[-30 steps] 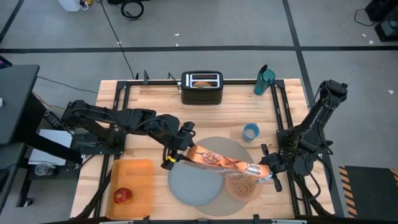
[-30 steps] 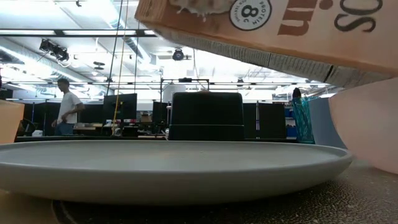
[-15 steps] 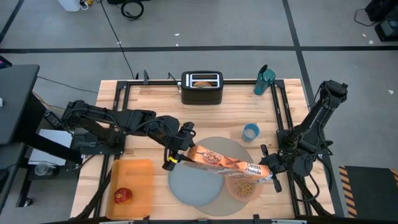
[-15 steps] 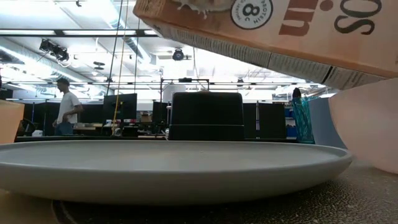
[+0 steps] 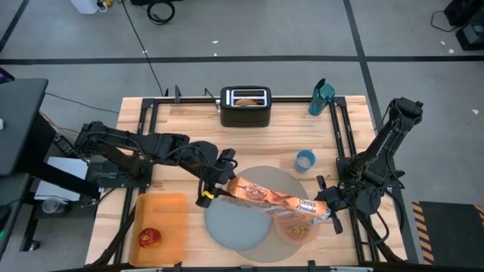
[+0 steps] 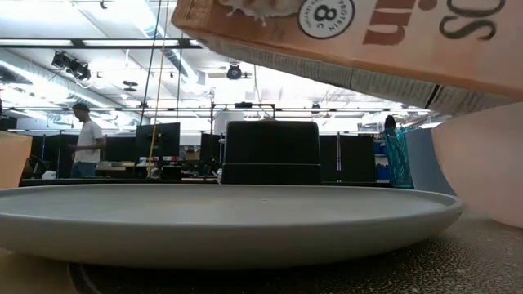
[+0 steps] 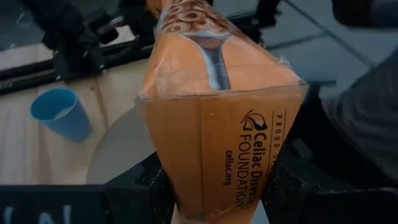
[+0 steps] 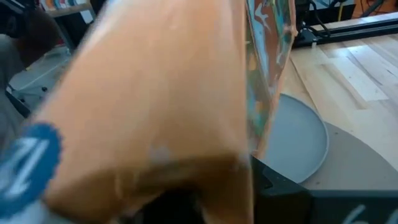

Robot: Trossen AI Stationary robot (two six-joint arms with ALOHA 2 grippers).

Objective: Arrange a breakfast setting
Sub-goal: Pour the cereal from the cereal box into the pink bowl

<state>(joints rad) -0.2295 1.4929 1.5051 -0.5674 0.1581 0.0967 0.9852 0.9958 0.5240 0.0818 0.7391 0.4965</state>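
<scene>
As high at its open end as a second ago, the box (image 5: 274, 198) is tipped over the bowl (image 5: 296, 226), and more cereal (image 5: 296, 224) is seen heaped inside the bowl. Its flat cardboard base is pinched between the jaws of the left gripper (image 5: 214, 183), near the middle of the surface (image 5: 189, 125); the open end is gripped by the jaws of the right gripper (image 5: 327, 209) above the bowl, toward the front right corner.

One round grey mat (image 5: 261, 198), matte and grainy, lies at the front centre. On it are one smooth grey-blue plate (image 5: 236, 224), shallow and rimmed, and beside it the one pink bowl, partly off the mat's right edge. One blue cup (image 5: 305, 160) stands just off the mat's back right edge. One teal tumbler (image 5: 321, 97) stands at the back right corner, and one black toaster (image 5: 245, 106) at the back edge holds a bagel (image 5: 245, 100) in its slot. One orange tray (image 5: 159, 229) at the front left corner carries one red fruit (image 5: 149, 237).

Only the high view shows the fruit and bagel. Printed lettering and the clear film on the box (image 7: 217, 118) are shown in the left wrist view. A person (image 6: 84, 150) far behind the surface is seen only in the low view.
</scene>
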